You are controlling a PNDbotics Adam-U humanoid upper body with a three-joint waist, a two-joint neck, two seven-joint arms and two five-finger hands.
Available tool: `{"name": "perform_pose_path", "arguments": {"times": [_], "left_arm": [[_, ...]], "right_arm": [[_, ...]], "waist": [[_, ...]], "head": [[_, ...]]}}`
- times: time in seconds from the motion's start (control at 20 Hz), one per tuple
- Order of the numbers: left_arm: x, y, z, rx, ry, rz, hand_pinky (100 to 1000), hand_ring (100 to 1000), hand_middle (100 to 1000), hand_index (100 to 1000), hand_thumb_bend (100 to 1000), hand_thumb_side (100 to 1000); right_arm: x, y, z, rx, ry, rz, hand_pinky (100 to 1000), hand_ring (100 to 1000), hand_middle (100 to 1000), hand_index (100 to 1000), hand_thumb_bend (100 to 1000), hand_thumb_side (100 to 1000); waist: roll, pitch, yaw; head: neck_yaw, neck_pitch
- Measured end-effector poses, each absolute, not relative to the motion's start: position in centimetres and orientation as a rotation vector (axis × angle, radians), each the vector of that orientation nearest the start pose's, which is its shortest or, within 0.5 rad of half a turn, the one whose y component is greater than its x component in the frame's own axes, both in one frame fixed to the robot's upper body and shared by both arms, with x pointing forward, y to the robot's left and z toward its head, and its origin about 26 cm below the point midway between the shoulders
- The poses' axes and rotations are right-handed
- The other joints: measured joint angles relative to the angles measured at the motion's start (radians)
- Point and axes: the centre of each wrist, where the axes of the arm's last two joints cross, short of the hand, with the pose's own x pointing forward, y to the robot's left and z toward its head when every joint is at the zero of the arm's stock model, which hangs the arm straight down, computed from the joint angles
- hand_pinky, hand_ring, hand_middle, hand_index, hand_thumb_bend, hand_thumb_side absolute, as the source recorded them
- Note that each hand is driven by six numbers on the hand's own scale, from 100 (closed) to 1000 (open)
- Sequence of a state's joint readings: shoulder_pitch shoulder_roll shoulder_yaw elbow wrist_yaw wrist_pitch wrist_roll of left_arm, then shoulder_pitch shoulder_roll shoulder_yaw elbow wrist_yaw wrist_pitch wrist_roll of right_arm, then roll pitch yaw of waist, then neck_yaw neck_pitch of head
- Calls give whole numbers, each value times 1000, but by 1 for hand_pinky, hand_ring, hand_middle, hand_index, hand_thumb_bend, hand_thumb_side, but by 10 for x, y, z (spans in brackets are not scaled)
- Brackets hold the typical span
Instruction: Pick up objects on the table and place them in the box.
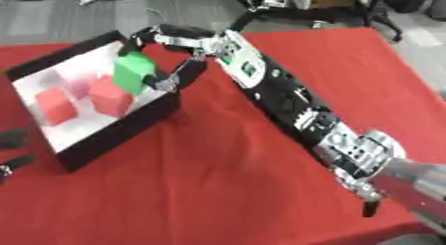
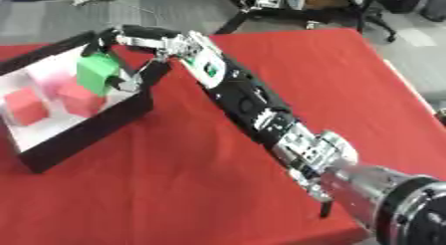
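Done: two red blocks (image 1: 57, 104) in box (image 1: 122, 127), at 9 o'clock.
Right hand (image 1: 174, 40): fingers curled round green block (image 1: 133, 72) over box.
Left: release; bare worktop (image 1: 218, 189).

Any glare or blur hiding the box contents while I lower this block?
Left eye view: the box floor is washed out white, red cubes soft-edged but readable. Right eye view: same glare; the green block in the right hand is clear, the near forearm blurred.
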State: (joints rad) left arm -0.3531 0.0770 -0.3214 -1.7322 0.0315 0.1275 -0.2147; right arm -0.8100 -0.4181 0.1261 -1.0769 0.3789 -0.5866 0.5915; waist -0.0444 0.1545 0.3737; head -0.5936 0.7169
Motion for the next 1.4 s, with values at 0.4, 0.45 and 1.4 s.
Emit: {"name": "perform_pose_path", "arguments": {"times": [0.4,0.45,1.4], "left_arm": [[320,130,124,-444,-1838,-666,819,1000,774,687,100,875],[320,129,124,-447,-1838,-667,819,1000,774,687,100,869],[319,134,118,-431,-1829,-638,816,1000,774,687,100,871]], "right_arm": [[461,-276,167,-318,-1933,1553,1000,959,991,1000,100,211],[460,-275,170,-337,-1948,1548,1000,968,1000,1000,100,254],[441,-259,171,-465,-2186,1452,1000,906,931,991,100,355]], "waist": [[0,0,2],[0,0,2],[0,0,-62]], "head": [[-4,-7],[-5,-8],[52,-6]]}}
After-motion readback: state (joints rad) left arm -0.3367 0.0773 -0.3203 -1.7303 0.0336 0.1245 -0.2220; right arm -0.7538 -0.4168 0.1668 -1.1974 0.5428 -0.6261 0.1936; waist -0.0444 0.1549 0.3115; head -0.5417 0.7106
